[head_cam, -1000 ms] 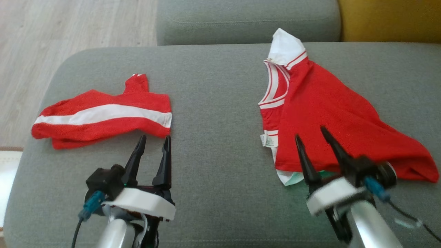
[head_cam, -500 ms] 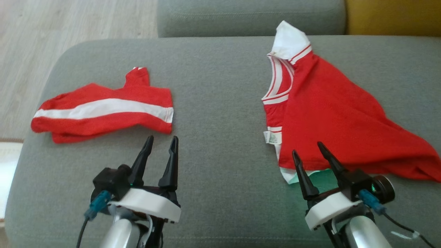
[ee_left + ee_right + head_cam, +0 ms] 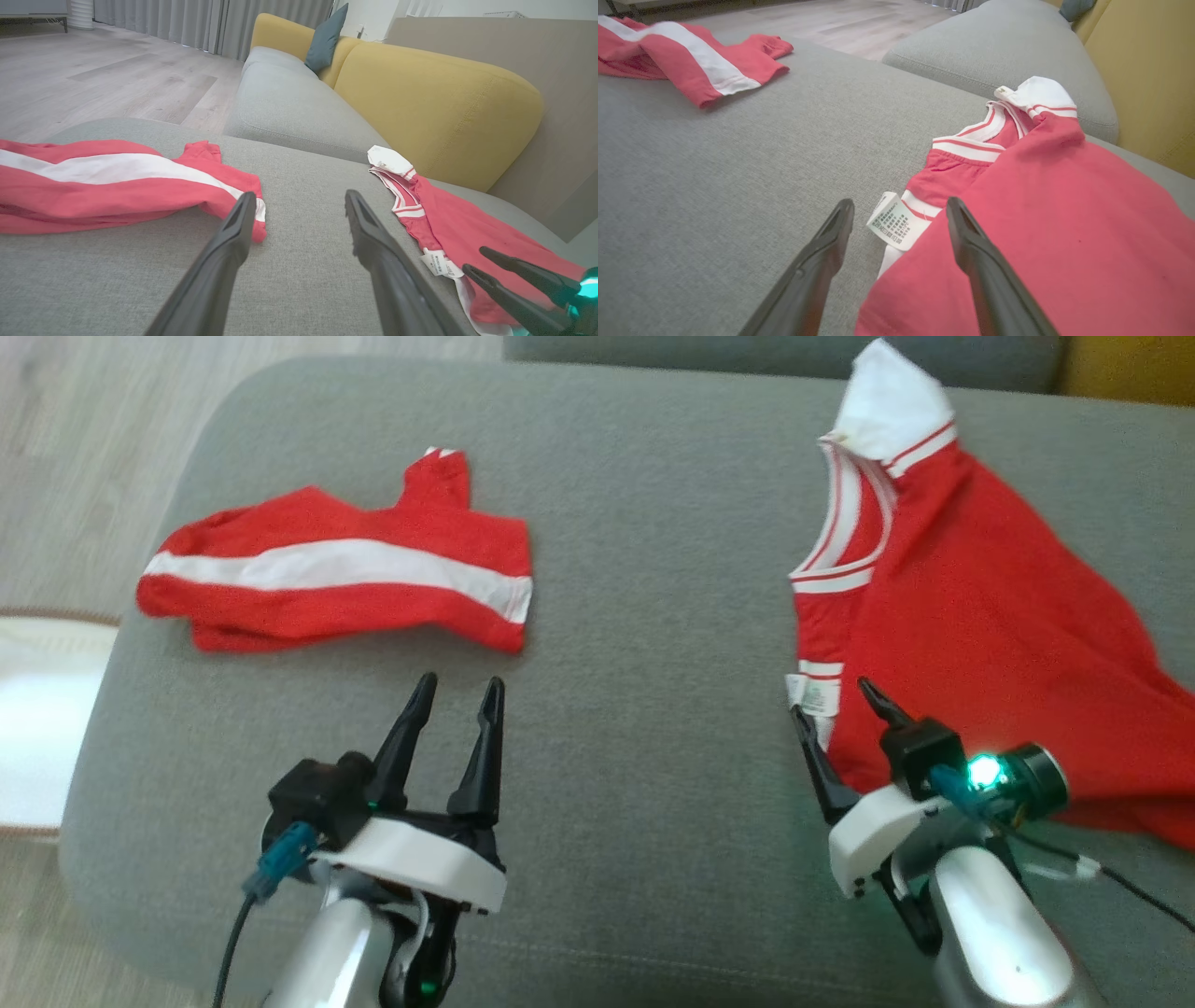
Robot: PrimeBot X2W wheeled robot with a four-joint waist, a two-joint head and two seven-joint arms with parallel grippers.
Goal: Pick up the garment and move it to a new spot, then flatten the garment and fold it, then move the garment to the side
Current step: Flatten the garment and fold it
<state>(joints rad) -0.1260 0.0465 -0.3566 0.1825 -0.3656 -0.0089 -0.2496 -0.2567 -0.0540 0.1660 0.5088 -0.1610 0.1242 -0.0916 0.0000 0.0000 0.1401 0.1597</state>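
A red shirt (image 3: 980, 616) with white collar trim lies crumpled on the right of the grey cushion (image 3: 635, 644); its care label (image 3: 893, 222) sticks out at the near left edge. My right gripper (image 3: 836, 700) is open, its fingers straddling that labelled edge, low over the cloth (image 3: 1017, 233). A folded red garment with a white stripe (image 3: 345, 569) lies at the left. My left gripper (image 3: 459, 686) is open just short of its near right corner (image 3: 252, 219), holding nothing.
A second grey cushion (image 3: 289, 107) and a yellow sofa back (image 3: 434, 102) stand behind. Wooden floor (image 3: 75, 439) lies beyond the cushion's left edge, with a pale rug (image 3: 37, 709) at the left.
The head camera has shifted, so the whole scene sits further right and higher. My right gripper has drawn back and lowered to the shirt's labelled edge. The left gripper keeps its place.
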